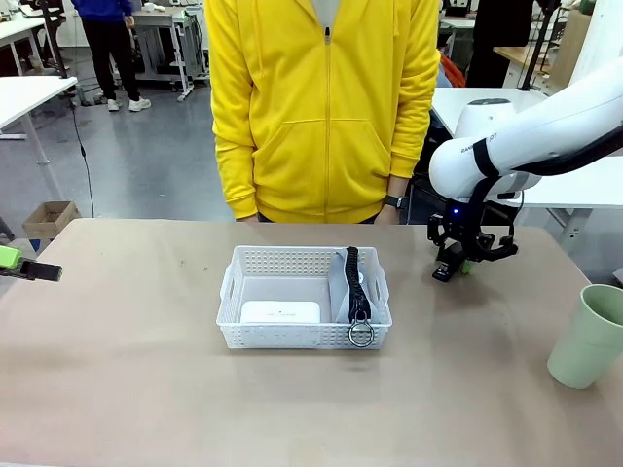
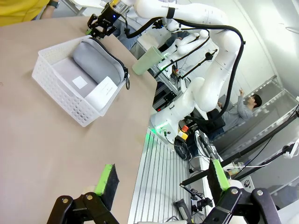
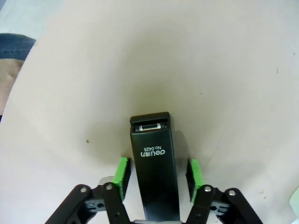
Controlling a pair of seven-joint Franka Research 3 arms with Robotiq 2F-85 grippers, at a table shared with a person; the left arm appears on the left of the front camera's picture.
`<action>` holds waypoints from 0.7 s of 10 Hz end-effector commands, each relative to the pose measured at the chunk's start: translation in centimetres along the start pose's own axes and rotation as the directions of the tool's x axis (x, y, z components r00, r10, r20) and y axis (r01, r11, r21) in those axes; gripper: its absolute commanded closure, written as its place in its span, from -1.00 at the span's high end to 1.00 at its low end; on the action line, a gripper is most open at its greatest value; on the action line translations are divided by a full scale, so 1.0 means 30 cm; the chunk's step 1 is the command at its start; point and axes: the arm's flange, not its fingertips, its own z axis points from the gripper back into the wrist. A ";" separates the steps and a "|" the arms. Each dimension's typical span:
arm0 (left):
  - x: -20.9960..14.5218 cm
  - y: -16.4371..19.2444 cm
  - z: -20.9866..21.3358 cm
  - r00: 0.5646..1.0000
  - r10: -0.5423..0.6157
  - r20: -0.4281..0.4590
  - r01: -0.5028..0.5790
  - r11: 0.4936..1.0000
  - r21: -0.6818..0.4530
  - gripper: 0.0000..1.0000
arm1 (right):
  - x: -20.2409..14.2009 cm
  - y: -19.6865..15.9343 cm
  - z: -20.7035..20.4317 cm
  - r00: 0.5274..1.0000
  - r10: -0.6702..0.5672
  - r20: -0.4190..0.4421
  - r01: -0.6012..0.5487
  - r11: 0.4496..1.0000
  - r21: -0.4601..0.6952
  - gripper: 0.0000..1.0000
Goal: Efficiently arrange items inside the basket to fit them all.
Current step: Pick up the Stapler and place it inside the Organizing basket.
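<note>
- Pale green cup: nearest, at the table's right front corner, upright, well apart from the basket; not yet packed.
- Left gripper: fingers spread wide, holding nothing, at the table's left edge.
- Basket: mid-table. The flat white box lies against its near wall, and the grey pouch stands along its right wall. Bare floor is left behind the box.
- Black stapler: flat on the table, right of the basket and farther back. The right gripper straddles it, pads close beside it but seemingly not yet clamped.
- Judged about half done: the stapler and cup remain.
- Open table surrounds the stapler; a person stands at the far edge.
</note>
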 end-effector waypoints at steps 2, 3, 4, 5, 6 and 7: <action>-0.001 -0.013 0.006 1.000 -0.010 -0.006 0.010 1.000 -0.011 1.00 | 0.012 0.014 0.000 0.999 0.036 0.021 -0.035 0.999 -0.019 -0.66; -0.001 -0.013 0.006 1.000 -0.010 -0.006 0.010 1.000 -0.011 1.00 | 0.012 0.013 0.001 0.999 0.042 0.015 -0.041 0.999 -0.017 -0.86; -0.001 -0.013 0.006 1.000 -0.010 -0.006 0.010 1.000 -0.011 1.00 | 0.012 0.012 0.001 0.999 0.047 0.011 -0.047 0.999 -0.015 -1.00; -0.001 -0.013 0.006 1.000 -0.010 -0.006 0.010 1.000 -0.011 1.00 | 0.011 0.012 0.001 0.999 0.052 0.005 -0.052 0.999 -0.013 -1.00; -0.001 -0.013 0.006 1.000 -0.010 -0.006 0.010 1.000 -0.011 1.00 | 0.012 0.012 -0.001 0.999 0.054 0.000 -0.054 0.998 -0.012 -1.00; -0.001 -0.013 0.006 1.000 -0.010 -0.006 0.010 1.000 -0.011 1.00 | 0.013 0.010 0.000 0.999 0.054 -0.003 -0.054 0.998 -0.011 -1.00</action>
